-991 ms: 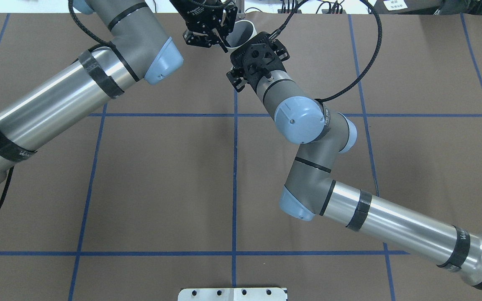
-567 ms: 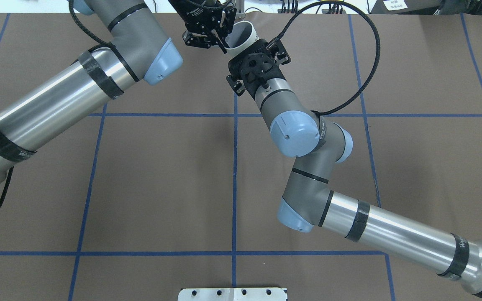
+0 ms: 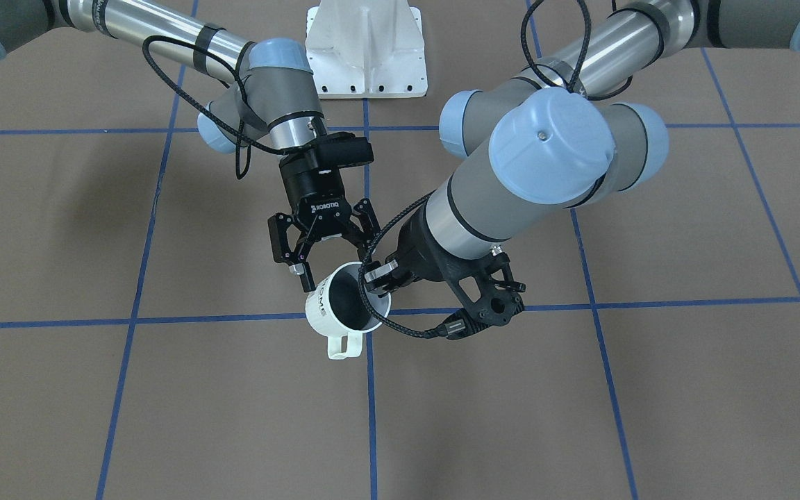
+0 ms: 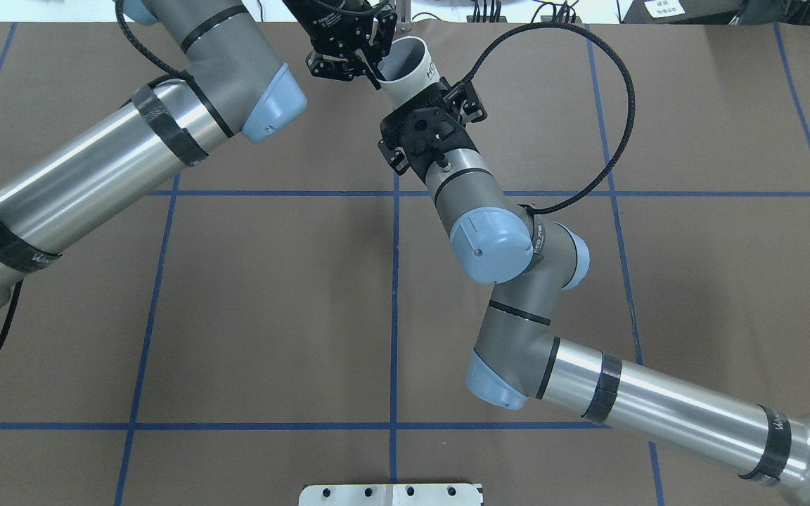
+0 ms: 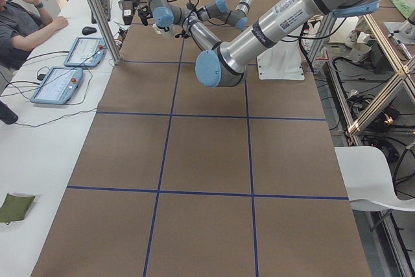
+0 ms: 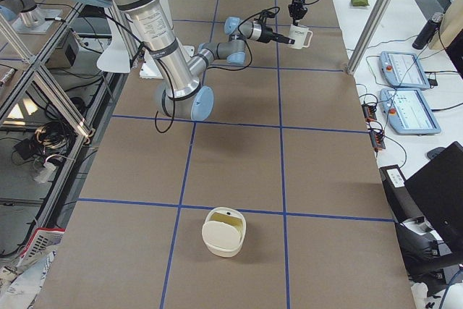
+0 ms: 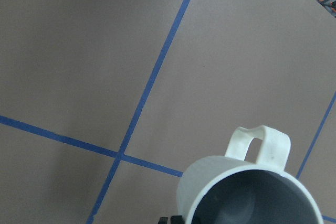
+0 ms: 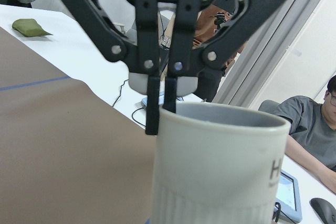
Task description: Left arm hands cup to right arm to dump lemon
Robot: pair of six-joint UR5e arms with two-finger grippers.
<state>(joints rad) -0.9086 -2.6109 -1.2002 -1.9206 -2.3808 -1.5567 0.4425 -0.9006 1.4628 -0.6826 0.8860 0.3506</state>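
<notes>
Two grippers meet at the cup (image 3: 334,314). It is held clear of the table (image 4: 250,295), close to the far edge on the operators' side and about midway along that edge.

State of the left gripper (image 3: 380,276): narrow, pinching the cup's rim with one finger inside the mouth and one outside.
State of the right gripper (image 3: 336,255): fingers spread wide. One fingertip (image 3: 301,269) is just beside the cup's wall, and the opposite tip is hidden behind the left gripper.

View differences:
- Front-facing view: the cup is tilted with its mouth toward the camera and its handle (image 3: 344,345) turned away from the robot. This view shows the right gripper's spread.
- Overhead view: the wrist bracket (image 4: 422,130) of the right arm (image 4: 496,239) partly covers that gripper's fingers. The letters "HO" show on the cup's wall.
- Right wrist view: the cup fills the foreground and the rim pinch is seen close up. The right gripper's own fingers are out of frame.
- Left wrist view: this looks into the grey interior, which is in shadow, so the contents cannot be told.
- Exterior right and left views: a white round container (image 6: 224,233) stands near the table's right end, about midway across.

Surroundings: a white bench (image 6: 376,27) runs beyond the far edge. It carries two tablets (image 6: 402,70) and a green pouch (image 6: 359,1), and an operator (image 5: 19,21) sits beside it. A white base plate (image 3: 365,48) sits at the near edge.
</notes>
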